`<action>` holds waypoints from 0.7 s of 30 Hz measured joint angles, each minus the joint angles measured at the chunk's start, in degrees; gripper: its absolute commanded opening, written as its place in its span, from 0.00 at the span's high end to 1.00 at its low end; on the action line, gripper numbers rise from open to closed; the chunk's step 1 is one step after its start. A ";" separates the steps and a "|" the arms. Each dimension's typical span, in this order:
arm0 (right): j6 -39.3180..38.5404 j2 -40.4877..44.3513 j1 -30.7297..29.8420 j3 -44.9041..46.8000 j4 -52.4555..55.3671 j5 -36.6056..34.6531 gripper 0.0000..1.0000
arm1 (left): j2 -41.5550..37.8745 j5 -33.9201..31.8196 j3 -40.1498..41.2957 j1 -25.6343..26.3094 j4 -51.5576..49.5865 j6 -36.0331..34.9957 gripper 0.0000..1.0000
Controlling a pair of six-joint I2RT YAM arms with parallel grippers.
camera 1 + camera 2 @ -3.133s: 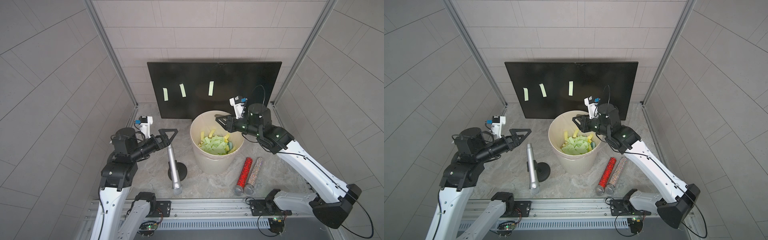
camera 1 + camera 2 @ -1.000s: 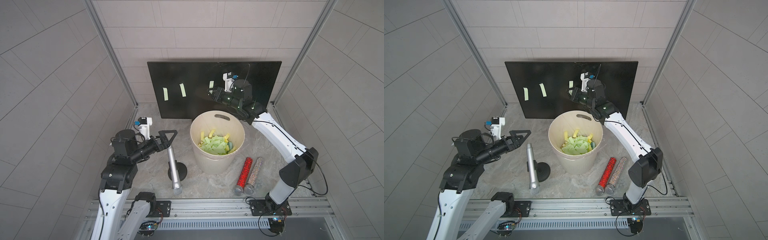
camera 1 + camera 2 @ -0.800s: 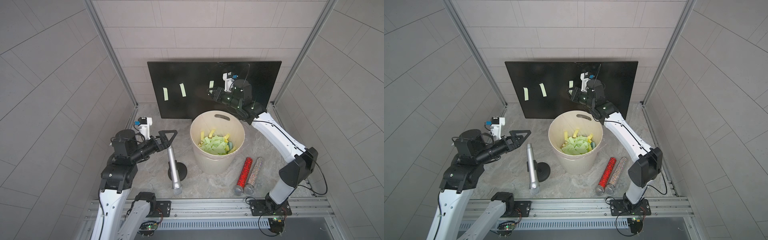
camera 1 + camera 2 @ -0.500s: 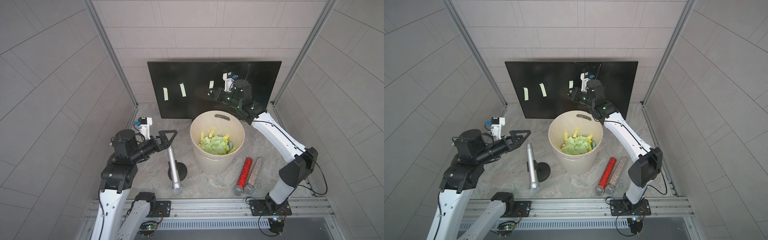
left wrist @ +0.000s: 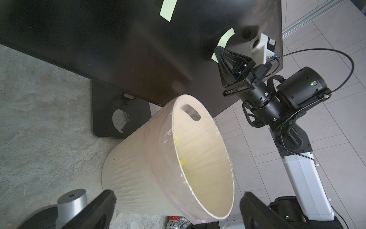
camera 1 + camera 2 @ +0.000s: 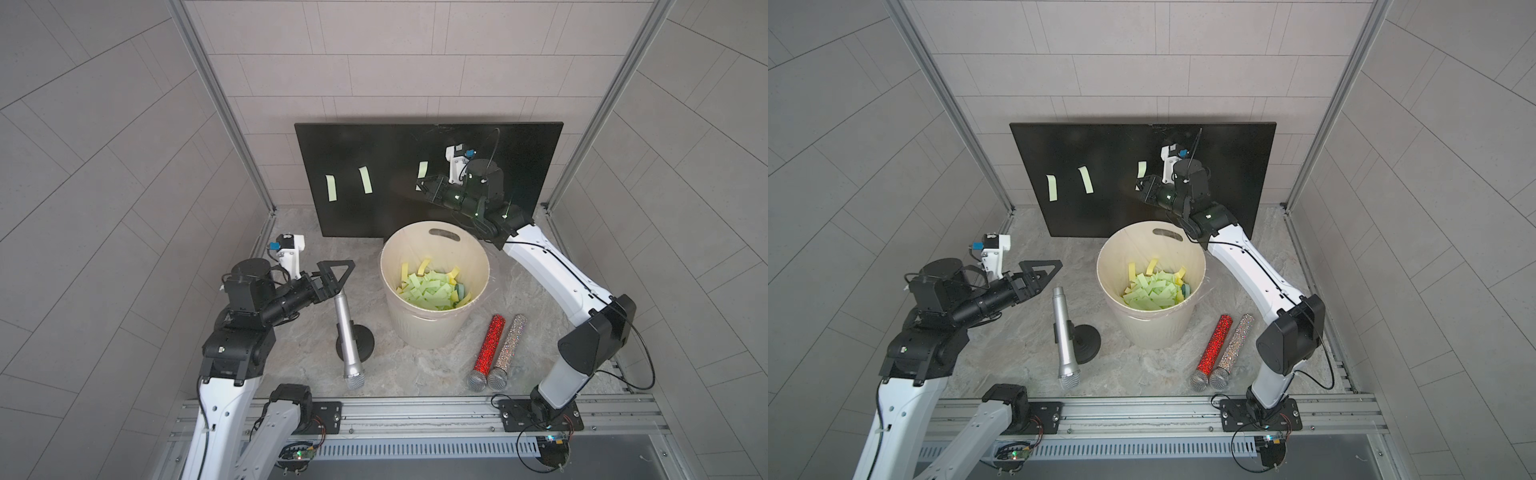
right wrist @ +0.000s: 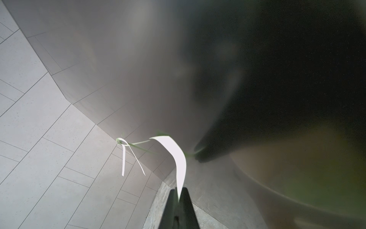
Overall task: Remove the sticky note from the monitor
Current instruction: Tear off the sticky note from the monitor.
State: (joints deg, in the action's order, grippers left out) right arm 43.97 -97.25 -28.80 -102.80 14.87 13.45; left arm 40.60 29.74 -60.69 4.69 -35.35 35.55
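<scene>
Nearest: left tool (image 6: 334, 272) spread wide, empty, near a silver metal microphone (image 6: 345, 324) on the grey marbled worktop (image 6: 415, 374). Midway: round cream plastic bucket (image 6: 432, 332) of green slips. Farthest: right tool (image 7: 179, 193) clamped on a curled pale green paper sticky note (image 7: 176, 154), top end on the large glossy black monitor (image 6: 519, 158).

No legible text or labels

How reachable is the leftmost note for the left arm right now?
Probably yes. The left gripper is open and empty, with nothing standing between it and the leftmost note on the monitor. The bucket sits to its right; the right gripper pinches another note.
</scene>
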 measured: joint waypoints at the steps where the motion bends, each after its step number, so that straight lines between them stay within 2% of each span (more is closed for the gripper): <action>1: 0.00 0.17 0.00 0.28 -0.20 0.02 1.00 | 0.00 0.00 0.00 0.00 0.00 0.00 0.00; 21: 0.04 7.45 1.07 9.57 -0.04 -0.13 1.00 | -0.02 0.00 0.00 0.00 -0.44 0.00 0.00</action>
State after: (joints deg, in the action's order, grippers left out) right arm 44.01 -89.80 -27.73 -93.23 14.83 13.32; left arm 40.58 29.74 -60.69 4.69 -35.79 35.55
